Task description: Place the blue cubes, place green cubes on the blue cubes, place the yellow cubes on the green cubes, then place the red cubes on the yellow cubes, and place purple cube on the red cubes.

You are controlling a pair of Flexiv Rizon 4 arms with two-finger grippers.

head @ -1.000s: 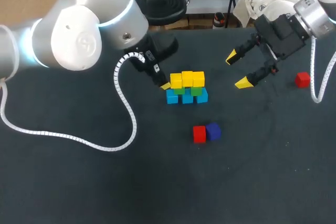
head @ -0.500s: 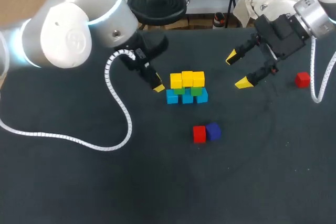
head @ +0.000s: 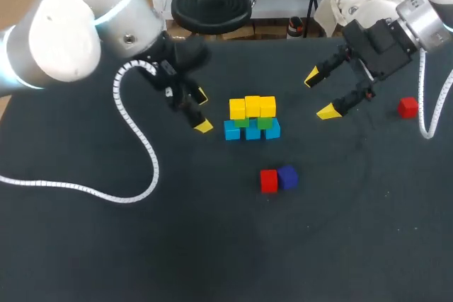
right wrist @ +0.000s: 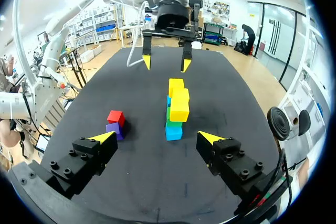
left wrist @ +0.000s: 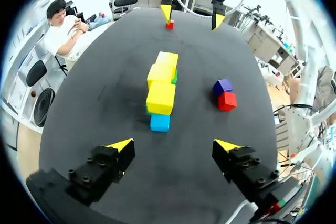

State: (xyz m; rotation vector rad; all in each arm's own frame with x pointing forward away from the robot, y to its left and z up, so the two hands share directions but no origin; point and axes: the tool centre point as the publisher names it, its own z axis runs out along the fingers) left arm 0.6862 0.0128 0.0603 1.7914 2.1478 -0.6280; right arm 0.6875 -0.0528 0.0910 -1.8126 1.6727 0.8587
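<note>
Beside the stack, on its left, the left gripper (head: 202, 111) hangs with fingers spread apart. The right gripper (head: 320, 94), also spread, hovers well to the stack's right. Yellow cubes (head: 253, 107) cover most of the green cubes (head: 253, 122), which sit on blue cubes (head: 253, 131). On the near side, a red cube (head: 268, 181) touches the purple cube (head: 287, 177). Another red cube (head: 406, 107) lies near the table's (head: 212, 245) right edge.
</note>
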